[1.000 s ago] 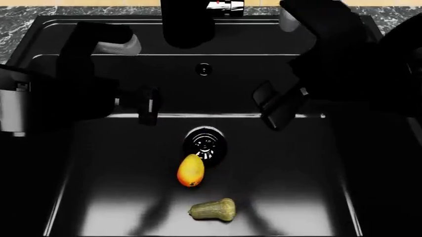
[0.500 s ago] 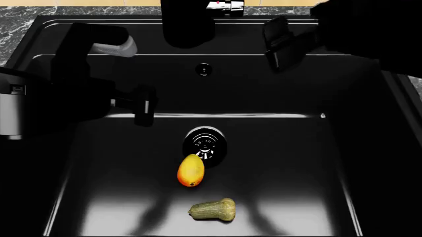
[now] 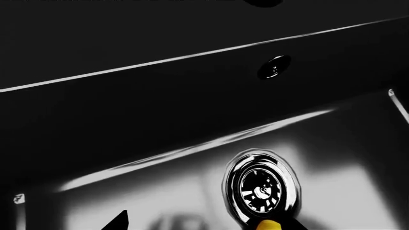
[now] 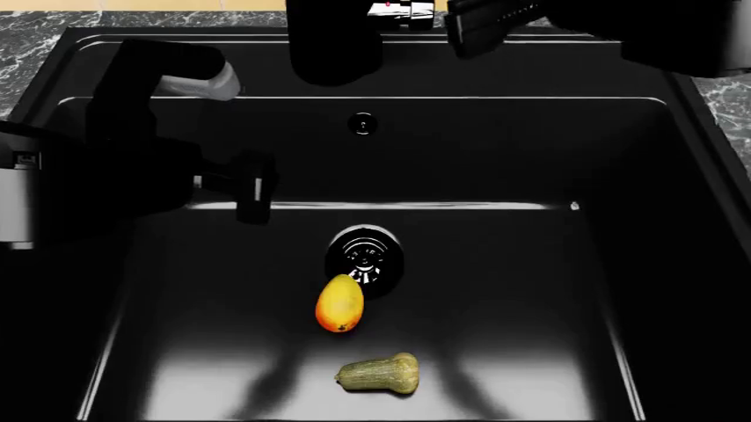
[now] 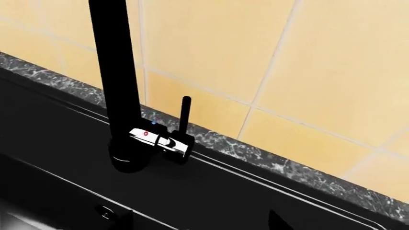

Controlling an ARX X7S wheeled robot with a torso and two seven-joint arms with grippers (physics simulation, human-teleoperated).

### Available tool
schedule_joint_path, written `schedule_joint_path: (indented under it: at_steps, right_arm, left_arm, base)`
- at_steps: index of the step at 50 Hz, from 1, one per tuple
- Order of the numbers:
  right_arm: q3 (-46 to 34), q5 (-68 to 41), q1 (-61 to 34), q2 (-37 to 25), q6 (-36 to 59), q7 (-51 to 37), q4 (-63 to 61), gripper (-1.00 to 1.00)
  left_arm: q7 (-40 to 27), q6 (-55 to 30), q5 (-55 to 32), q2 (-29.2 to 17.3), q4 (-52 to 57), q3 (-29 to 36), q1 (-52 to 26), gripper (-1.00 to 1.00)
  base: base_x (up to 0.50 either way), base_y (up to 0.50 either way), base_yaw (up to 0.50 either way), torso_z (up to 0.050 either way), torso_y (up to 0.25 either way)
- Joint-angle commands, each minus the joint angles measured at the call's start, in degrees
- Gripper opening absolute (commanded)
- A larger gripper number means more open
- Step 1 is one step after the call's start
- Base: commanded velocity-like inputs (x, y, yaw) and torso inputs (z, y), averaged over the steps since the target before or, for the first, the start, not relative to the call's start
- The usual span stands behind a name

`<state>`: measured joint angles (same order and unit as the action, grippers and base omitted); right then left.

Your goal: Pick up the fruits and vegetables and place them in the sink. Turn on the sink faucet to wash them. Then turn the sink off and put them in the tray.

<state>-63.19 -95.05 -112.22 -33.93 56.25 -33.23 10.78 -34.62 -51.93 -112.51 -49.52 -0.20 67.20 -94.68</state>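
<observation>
Right gripper (image 4: pixel 499 19): up at the back rim of the sink (image 4: pixel 657 264), just beside the faucet (image 4: pixel 334 40). Its wrist cam looks straight at the chrome-tipped lever (image 5: pixel 163 138). Can't tell if the jaws are apart or together, only dark tips show.
Left gripper (image 4: pixel 255 187): hangs over the left side of the basin, nothing in it. Whether it's parted, I honestly can't tell.
Mango (image 4: pixel 339 303): on the sink floor, touching or just beside the drain (image 4: pixel 368 257). A yellow sliver of it shows in the left wrist cam too (image 3: pixel 268 225).
Squash (image 4: pixel 381 374): lying on its side in the basin, nearer the front, apart from the mango.
Tray: not in any view.
Step, my guess: produce is in, so next is the lever to get the water going.
What could go wrong: the lever is a small, thin thing tucked against the faucet column. Come in a bit off and the gripper bumps the column or slides past the lever, so no water. Push too hard and it could overshoot.
</observation>
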Motion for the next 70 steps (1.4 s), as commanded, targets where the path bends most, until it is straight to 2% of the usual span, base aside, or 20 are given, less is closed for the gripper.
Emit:
schedule_joint_path:
  at_steps: [1,13,45,70]
  right_arm:
    - [-1.5,5.1,-0.2,4.1,-2.4,1.1,4.7,1.0]
    - [-3.5,11.0,-0.2,8.3,-5.7,2.6,8.8,1.0]
    - [-3.3,18.4,1.4,16.1,-16.7,5.7,21.3,1.0]
    - [-7.3,26.0,1.8,25.6,-23.3,14.5,38.6,1.0]
  left_arm:
    - [0.1,0.1,0.6,0.2,-0.1,0.0,0.0,1.0]
    - [0.3,0.1,1.0,0.1,-0.3,0.0,0.0,1.0]
    - [1.6,0.9,1.4,-1.4,1.1,-0.8,0.9,1.0]
    - [2.7,1.1,2.0,-2.2,1.3,-1.3,1.3,1.0]
  base:
    - [0.0,0.0,0.0,0.0,0.0]
    - [0.0,0.0,0.0,0.0,0.0]
    - [0.0,0.0,0.0,0.0,0.0]
    - [0.0,0.0,0.0,0.0,0.0]
